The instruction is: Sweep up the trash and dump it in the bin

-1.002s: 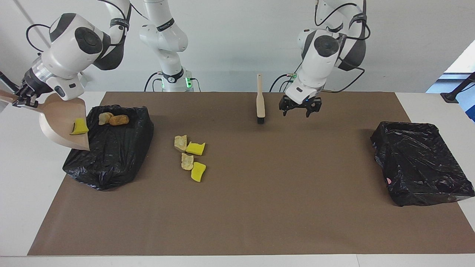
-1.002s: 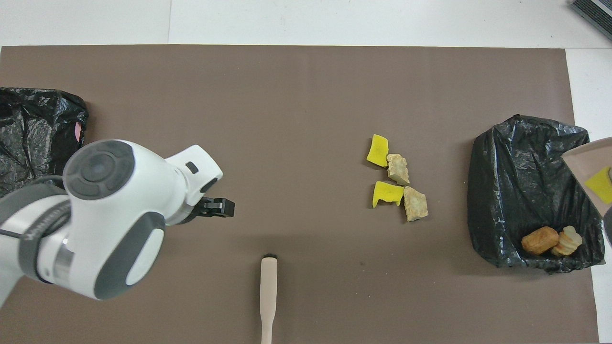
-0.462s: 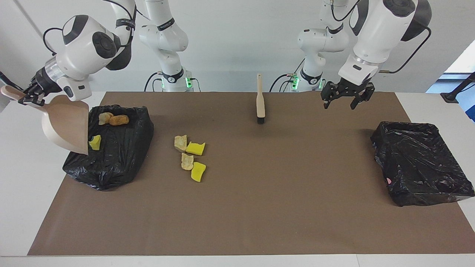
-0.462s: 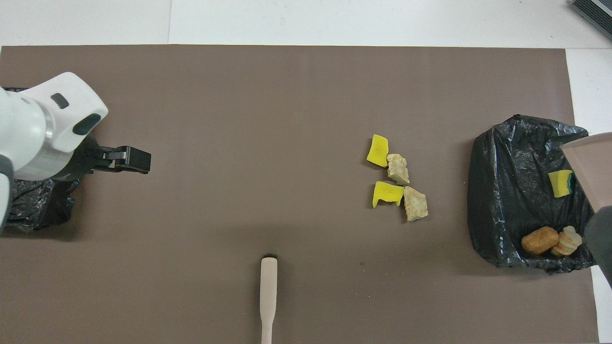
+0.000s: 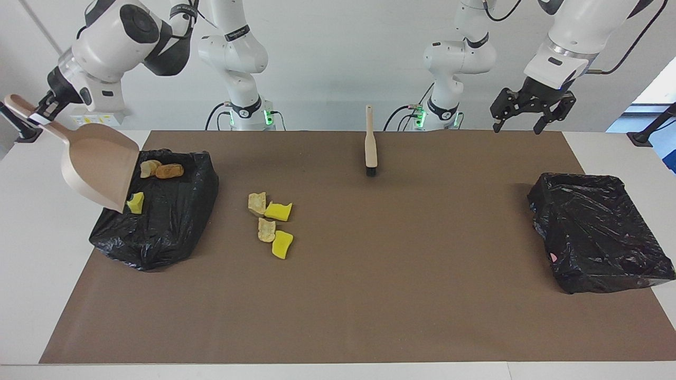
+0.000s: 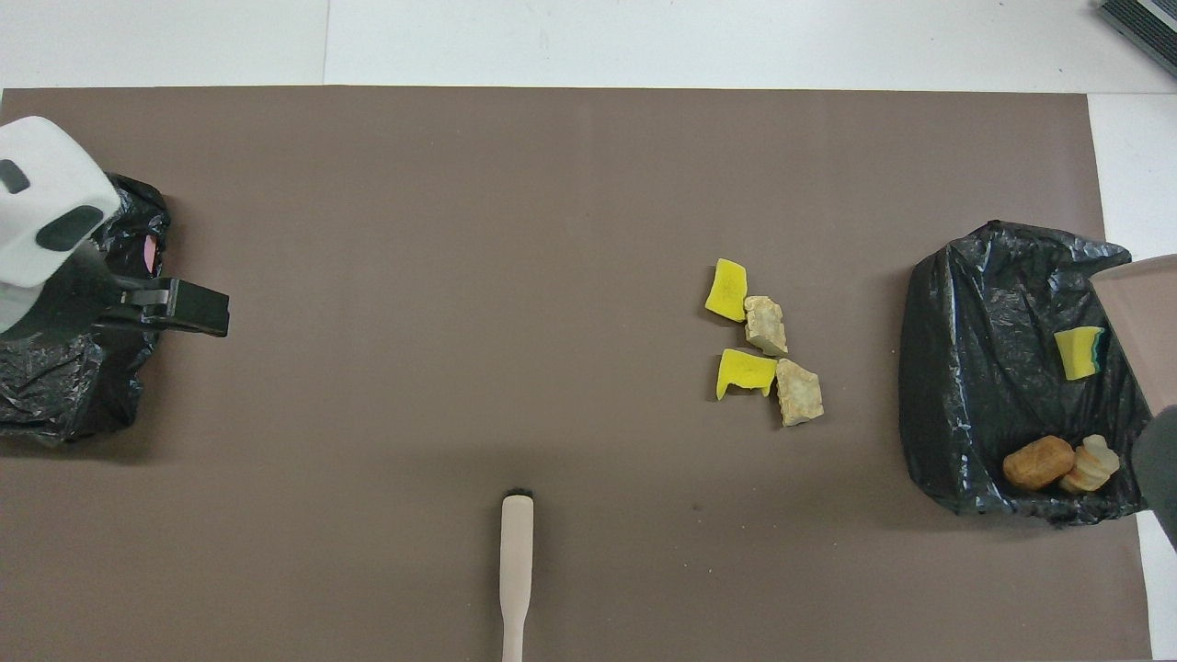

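Read the table as a dial from the robots' end, twelve pointing away from them. Nearest the robots, at six o'clock, you have the brush [image 6: 517, 552] lying flat on the brown mat [image 6: 460, 230], handle toward six and dark bristle tip toward twelve, with nothing touching it.

At three o'clock, the right arm's end, sits the black-lined bin [image 5: 158, 232]. The right gripper [image 5: 45, 108] is up in the air there, clenched on the handle of the beige dustpan [image 5: 100, 169]. The pan hangs tilted, lip down over the bin's three o'clock rim.

Three pieces of the trash are in this bin. Two brown lumps [image 6: 1057, 462] touch each other at its five o'clock corner, and a yellow piece [image 6: 1078, 352] lies at its three o'clock side, just beside the pan's lip.

The other four chunks [image 6: 763, 354], two yellow and two tan, lie clustered on the mat between the table's centre and that bin, apart from the bin.

At nine o'clock a second black bin [image 5: 597, 237] stands. The left gripper [image 5: 517, 126] waits raised at that end, fingers spread and holding nothing
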Controlling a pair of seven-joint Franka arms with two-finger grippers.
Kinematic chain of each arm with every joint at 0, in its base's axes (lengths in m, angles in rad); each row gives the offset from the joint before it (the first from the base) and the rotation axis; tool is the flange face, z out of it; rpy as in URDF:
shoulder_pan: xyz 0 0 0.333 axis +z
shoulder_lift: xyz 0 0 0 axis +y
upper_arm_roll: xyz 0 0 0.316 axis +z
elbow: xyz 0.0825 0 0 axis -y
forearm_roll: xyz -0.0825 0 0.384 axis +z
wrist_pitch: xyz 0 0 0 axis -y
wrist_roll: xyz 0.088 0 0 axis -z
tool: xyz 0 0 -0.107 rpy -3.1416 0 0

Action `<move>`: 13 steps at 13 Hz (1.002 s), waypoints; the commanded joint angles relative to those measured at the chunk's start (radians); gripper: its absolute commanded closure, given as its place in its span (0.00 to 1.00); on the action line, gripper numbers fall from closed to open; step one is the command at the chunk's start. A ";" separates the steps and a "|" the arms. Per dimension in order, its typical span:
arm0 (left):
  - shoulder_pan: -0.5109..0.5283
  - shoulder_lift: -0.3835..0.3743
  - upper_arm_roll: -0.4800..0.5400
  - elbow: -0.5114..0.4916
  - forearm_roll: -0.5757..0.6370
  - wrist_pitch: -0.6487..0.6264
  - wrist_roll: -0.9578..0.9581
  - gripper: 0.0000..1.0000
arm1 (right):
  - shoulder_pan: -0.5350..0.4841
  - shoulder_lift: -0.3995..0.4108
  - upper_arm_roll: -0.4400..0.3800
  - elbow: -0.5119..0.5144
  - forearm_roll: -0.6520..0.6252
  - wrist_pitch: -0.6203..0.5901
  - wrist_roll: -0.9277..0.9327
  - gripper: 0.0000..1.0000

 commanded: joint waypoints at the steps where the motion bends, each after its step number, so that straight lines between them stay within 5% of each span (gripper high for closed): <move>1: 0.041 0.014 -0.011 0.035 0.010 -0.038 0.037 0.00 | 0.001 -0.079 0.012 -0.011 0.138 -0.097 0.082 1.00; 8: 0.052 -0.002 -0.017 0.023 0.001 -0.038 0.025 0.00 | 0.267 -0.063 0.050 -0.005 0.446 -0.286 0.661 1.00; 13: 0.046 -0.003 -0.017 0.021 0.006 -0.038 0.024 0.00 | 0.414 0.120 0.065 0.149 0.698 -0.344 1.126 1.00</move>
